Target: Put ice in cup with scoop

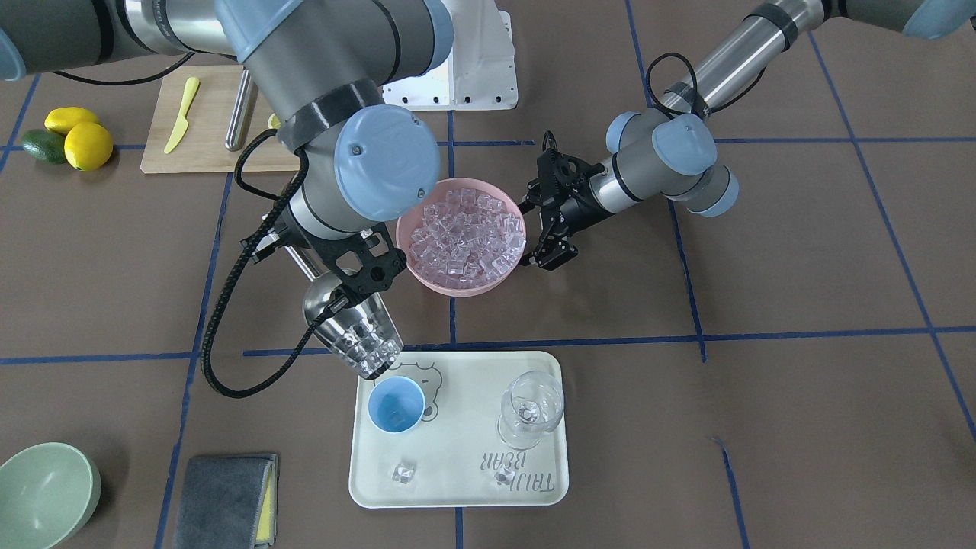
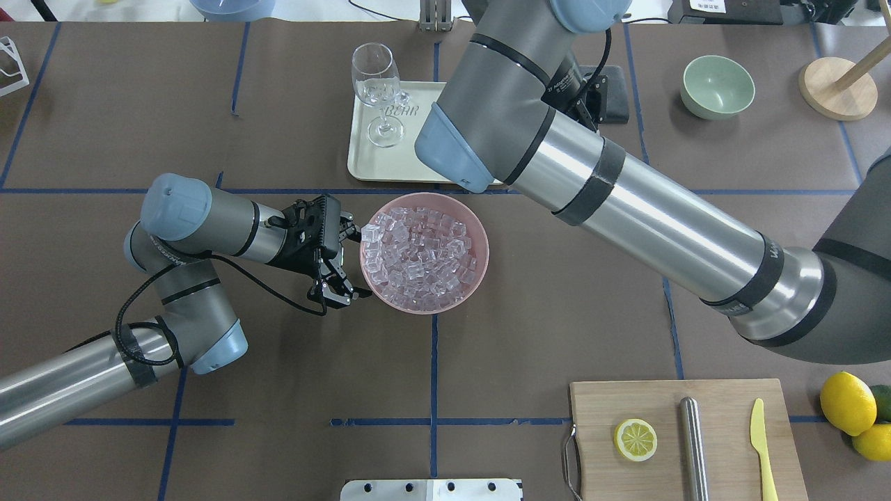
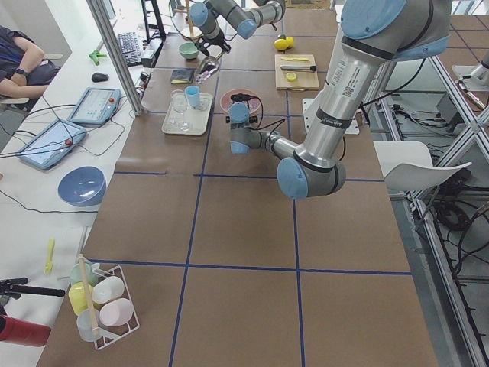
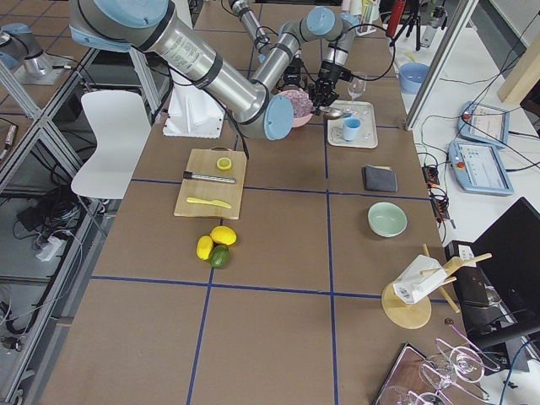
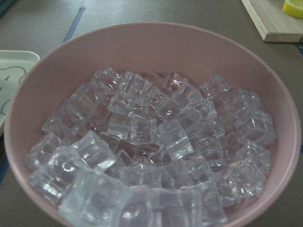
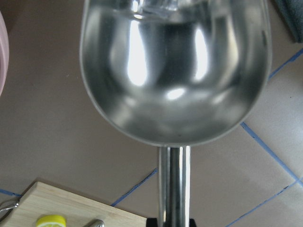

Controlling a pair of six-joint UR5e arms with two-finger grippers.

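Note:
My right gripper (image 1: 358,274) is shut on the handle of the steel scoop (image 1: 347,324). The scoop is tilted mouth-down just above the light blue cup (image 1: 396,404) on the cream tray (image 1: 457,488). Ice cubes (image 1: 364,349) sit at the scoop's mouth; the right wrist view shows the trough (image 6: 175,80) with ice (image 6: 158,5) at its far end. A pink bowl (image 2: 424,306) is full of ice (image 2: 421,254). My left gripper (image 2: 356,259) is open at the bowl's rim. The overhead view hides the cup.
A stemmed glass (image 1: 530,408) holding ice and two loose cubes (image 1: 402,473) are on the tray. A green bowl (image 1: 46,492) and grey cloth (image 1: 225,499) lie near it. A cutting board (image 2: 668,396) carries a lemon slice, steel cylinder and yellow knife; lemons (image 2: 846,403) lie beside it.

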